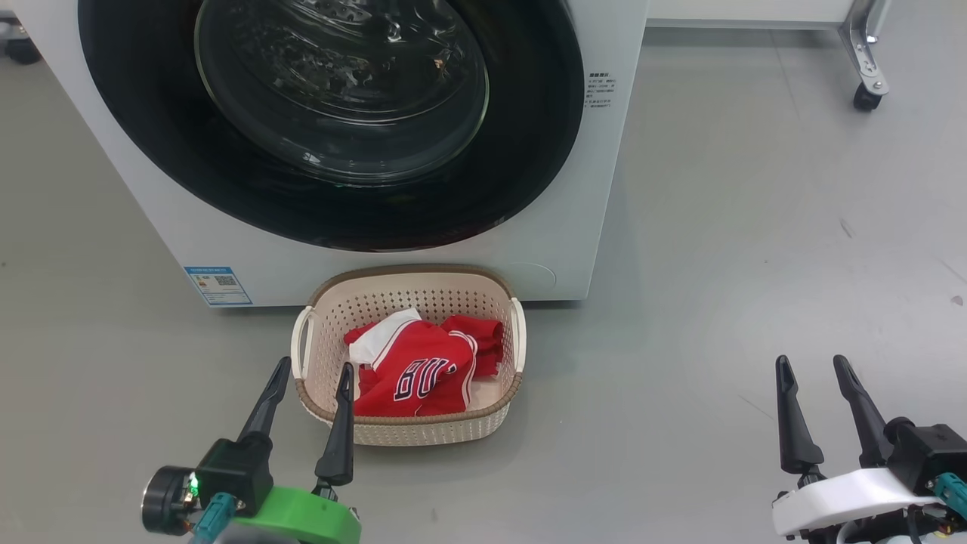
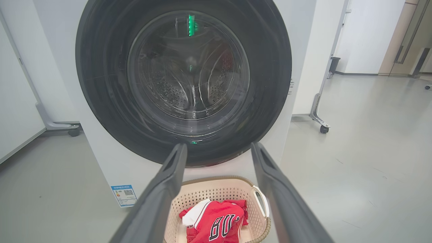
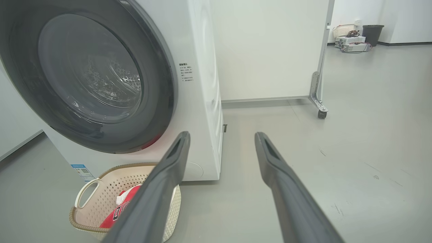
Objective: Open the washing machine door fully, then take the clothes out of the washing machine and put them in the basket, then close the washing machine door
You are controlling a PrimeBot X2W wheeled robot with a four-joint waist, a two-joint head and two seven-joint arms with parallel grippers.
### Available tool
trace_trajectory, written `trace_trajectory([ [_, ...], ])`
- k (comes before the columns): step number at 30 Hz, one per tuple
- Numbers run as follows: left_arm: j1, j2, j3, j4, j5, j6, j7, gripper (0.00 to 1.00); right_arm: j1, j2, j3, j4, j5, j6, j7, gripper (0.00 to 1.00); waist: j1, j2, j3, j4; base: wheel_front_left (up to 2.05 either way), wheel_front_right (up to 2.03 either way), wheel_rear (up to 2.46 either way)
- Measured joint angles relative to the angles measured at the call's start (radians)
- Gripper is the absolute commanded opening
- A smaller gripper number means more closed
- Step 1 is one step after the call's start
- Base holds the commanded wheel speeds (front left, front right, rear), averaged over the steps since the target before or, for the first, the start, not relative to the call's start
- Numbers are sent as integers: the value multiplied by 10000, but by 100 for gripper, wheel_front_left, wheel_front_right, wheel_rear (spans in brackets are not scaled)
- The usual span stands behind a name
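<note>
The left gripper [image 1: 315, 370] sits low at the left on its green wrist, its two dark fingers spread apart with nothing between them. They point up toward the washer. In the head view one fingertip [image 1: 347, 372] overlaps the near left corner of the basket [image 1: 408, 270]; whether it touches cannot be told. In the left wrist view the same gripper [image 2: 218, 148] aims at the lower rim of the door, with the basket below between its fingers.

The right gripper [image 1: 812, 366] is held at the lower right on a white wrist, well apart from the basket, over bare grey floor [image 1: 718, 264]. Its fingers are also parted and empty, pointing forward past the washer's right side.

The cream basket stands on the floor just before the washing machine [image 1: 559, 249]. In it lies a crumpled red jersey [image 1: 419, 370] with white trim and black-and-white lettering.

The washing machine door [image 1: 529, 151] is closed flush against the white front. A blue label sticker [image 1: 217, 285] sits at the washer's lower left.
</note>
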Motion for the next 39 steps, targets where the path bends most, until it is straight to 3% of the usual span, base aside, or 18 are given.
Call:
trace_trajectory([
  [9, 1, -2, 0, -12, 0, 0, 0, 100, 103, -4, -19, -140, -2, -73, 88, 100, 0, 0, 4, 31, 0, 0, 0],
  [10, 2, -6, -6, 8, 0, 0, 0, 0, 103, 0, -21, -134, 0, -73, 90, 0, 0, 0, 4, 36, 0, 0, 0],
  [22, 352, -119, -92, 497, -489, -69, 0, 0, 259, 359, 96, 407, 489, 31, 94, 0, 0, 0, -14, 1, 0, 0, 0],
  [39, 372, -186, 525, 439, -2861, -368, 428, 0, 207, 566, -290, 479, 2686, 245, 606, 0, 0, 0, -109, -144, 0, 0, 0],
])
